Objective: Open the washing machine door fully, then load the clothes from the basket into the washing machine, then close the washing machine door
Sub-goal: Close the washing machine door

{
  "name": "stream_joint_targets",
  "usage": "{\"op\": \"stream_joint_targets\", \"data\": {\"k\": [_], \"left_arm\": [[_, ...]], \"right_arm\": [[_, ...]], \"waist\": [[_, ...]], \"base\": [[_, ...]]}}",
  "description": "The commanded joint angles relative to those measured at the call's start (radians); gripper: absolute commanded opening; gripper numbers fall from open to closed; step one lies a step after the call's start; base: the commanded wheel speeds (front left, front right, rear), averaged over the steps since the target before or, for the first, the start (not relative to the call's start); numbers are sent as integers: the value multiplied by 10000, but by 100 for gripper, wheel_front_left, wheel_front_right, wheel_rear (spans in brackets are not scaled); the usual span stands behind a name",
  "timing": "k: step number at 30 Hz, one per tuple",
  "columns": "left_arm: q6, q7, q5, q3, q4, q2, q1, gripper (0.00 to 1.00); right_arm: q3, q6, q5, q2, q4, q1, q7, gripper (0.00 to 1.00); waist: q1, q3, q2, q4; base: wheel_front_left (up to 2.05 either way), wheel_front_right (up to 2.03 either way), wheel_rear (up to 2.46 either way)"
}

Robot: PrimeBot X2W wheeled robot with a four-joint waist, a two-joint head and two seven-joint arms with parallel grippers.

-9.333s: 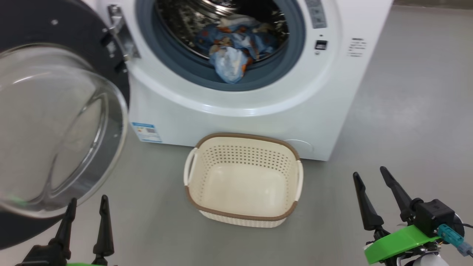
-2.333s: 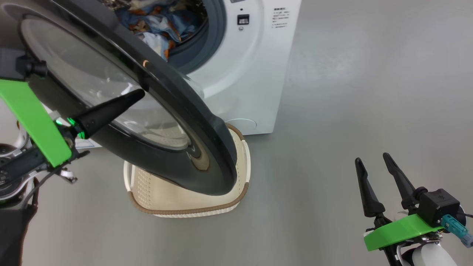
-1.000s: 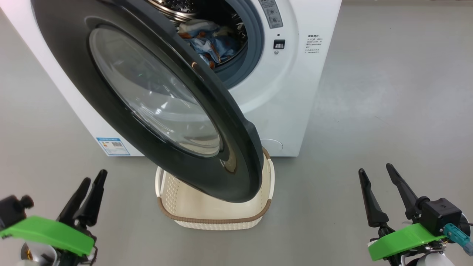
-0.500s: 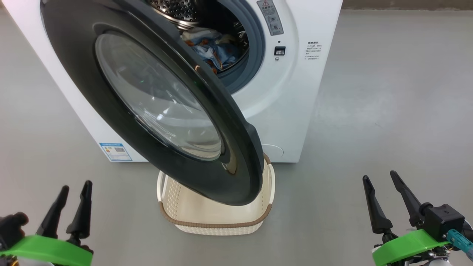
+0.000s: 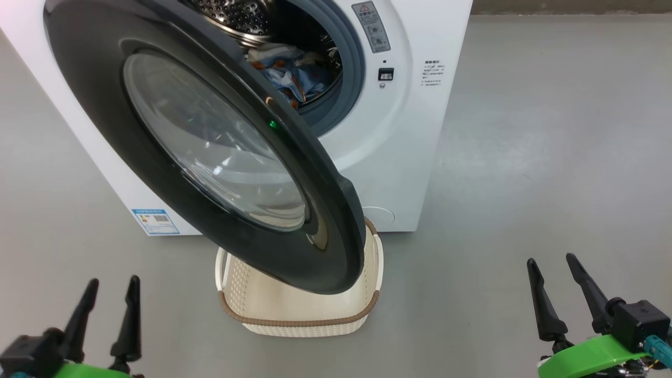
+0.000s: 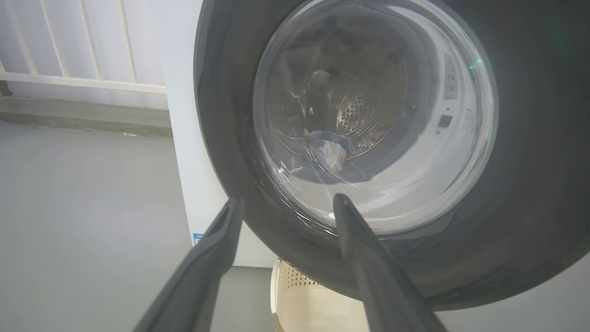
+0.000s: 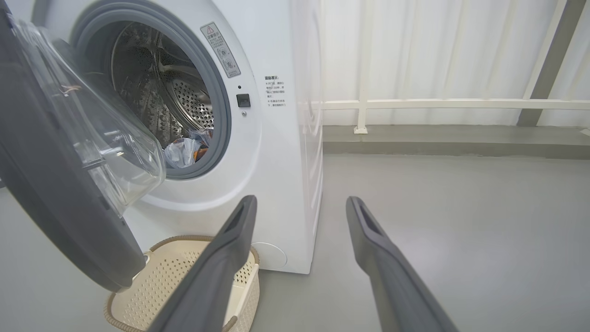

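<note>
The basket (image 5: 299, 323), of perforated cream plastic with a brown woven-look rim, is set on the floor (image 5: 525, 157) before the washing machine (image 5: 399, 136) and is largely hidden by the washing machine door (image 5: 210, 142). The door stands ajar, glossy black around bulging clear glass. The clothes (image 5: 286, 79), light-blue printed fabric, are glimpsed in the perforated steel drum (image 5: 236, 16), partly masked by the door. The left pincer (image 5: 114, 279) and right pincer (image 5: 551, 258) are spread wide, nothing gripped, their bases cut off below.

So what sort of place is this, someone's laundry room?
Likely a laundry corner, perhaps a staged one: a white front-loading washing machine, a cream basket on the bare grey floor before it, and white curtains behind a railing.
</note>
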Motion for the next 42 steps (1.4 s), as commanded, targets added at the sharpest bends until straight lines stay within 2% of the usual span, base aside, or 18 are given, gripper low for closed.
{"op": "stream_joint_targets", "data": {"k": [1,4,14,42], "left_arm": [[-21,-106,364,539,-333,107,-66,100],[-21,-106,811,624,-373,-113,77,100],[-21,-106,1076,771,-305,-444,261,100],[-21,-107,1211,736,-367,-691,227,100]], "right_arm": [[137,73,46,-80,-183,64,-80,100],[-4,73,11,-30,-120,134,-80,100],[-311,73,-33,122,-86,362,-80,100],[-412,73,-83,206,-86,155,-80,100]], "waist": [[0,25,0,-30],[0,58,0,-65],[0,128,0,-129],[0,236,0,-61]], "base": [[0,0,0],[0,0,0],[0,0,0],[0,0,0]]}}
